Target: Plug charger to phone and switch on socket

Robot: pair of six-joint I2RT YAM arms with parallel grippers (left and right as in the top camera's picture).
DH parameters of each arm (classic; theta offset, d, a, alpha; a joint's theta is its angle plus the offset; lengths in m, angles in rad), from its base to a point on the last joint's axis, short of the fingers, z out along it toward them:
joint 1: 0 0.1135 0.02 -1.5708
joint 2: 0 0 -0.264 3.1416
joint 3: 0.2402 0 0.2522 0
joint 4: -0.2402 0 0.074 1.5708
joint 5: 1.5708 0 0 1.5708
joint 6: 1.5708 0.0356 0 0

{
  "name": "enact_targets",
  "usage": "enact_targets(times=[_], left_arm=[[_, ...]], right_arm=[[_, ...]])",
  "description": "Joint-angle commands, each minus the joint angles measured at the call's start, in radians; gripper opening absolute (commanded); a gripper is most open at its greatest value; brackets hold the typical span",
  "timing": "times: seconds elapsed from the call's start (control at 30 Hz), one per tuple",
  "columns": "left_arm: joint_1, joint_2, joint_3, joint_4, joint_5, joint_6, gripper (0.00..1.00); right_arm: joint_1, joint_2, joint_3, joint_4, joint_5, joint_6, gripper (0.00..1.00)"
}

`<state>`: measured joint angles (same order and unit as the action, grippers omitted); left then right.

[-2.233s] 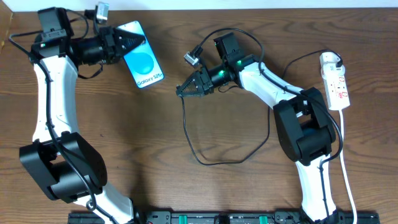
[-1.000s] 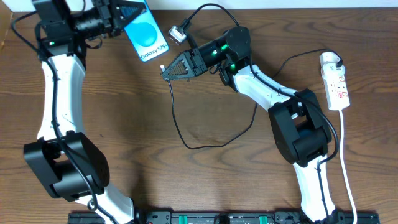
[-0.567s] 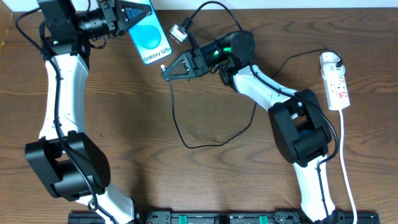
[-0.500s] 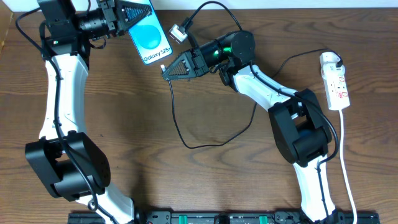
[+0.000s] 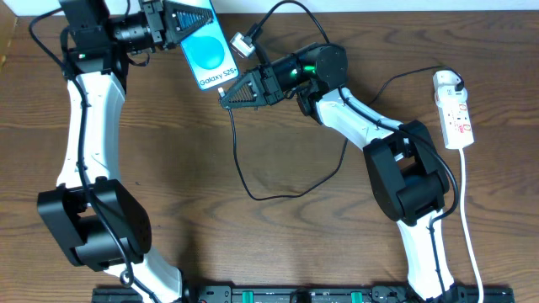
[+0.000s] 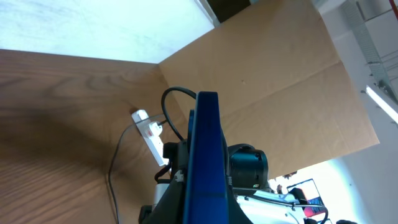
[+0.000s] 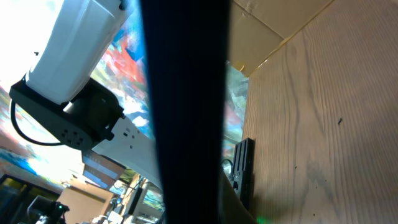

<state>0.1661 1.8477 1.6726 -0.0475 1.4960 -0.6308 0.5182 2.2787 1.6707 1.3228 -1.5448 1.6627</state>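
The blue-screened phone point(image 5: 209, 55) is held off the table near the far edge, with my left gripper point(image 5: 184, 15) shut on its upper end. In the left wrist view the phone point(image 6: 205, 162) shows edge-on. My right gripper point(image 5: 226, 97) is shut on the plug tip of the charger cable point(image 5: 253, 192), right at the phone's lower edge; whether the tip is in the port I cannot tell. The black cable loops over the table to a white adapter point(image 5: 446, 81) on the socket point(image 5: 457, 118) at the far right. A dark blurred band point(image 7: 186, 112) runs down the middle of the right wrist view.
The socket's white cord point(image 5: 470, 244) runs down the right side to the front edge. A brown cardboard wall point(image 6: 273, 93) stands at the table's right side. The socket point(image 6: 149, 132) and my right arm point(image 6: 249, 165) show beyond the phone in the left wrist view.
My left gripper has carried the phone right and up, toward the far edge, closing on the plug tip. The right gripper has risen and turned with the cable.
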Motion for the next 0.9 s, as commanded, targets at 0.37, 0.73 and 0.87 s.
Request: enact_targets(times=[0.37, 0.73, 0.87], left_arm=[[-0.011, -0.024, 0.011, 0.004, 0.042, 0.006, 0.08], [-0.01, -0.024, 0.011, 0.004, 0.05, 0.006, 0.07], [-0.011, -0.024, 0.011, 0.004, 0.05, 0.01, 0.07]], right_arm=[[-0.018, -0.001, 0.005, 0.032, 0.024, -0.01, 0.01], [-0.023, -0.001, 0.005, 0.032, 0.024, -0.01, 0.01], [-0.024, -0.001, 0.005, 0.032, 0.024, -0.01, 0.01]])
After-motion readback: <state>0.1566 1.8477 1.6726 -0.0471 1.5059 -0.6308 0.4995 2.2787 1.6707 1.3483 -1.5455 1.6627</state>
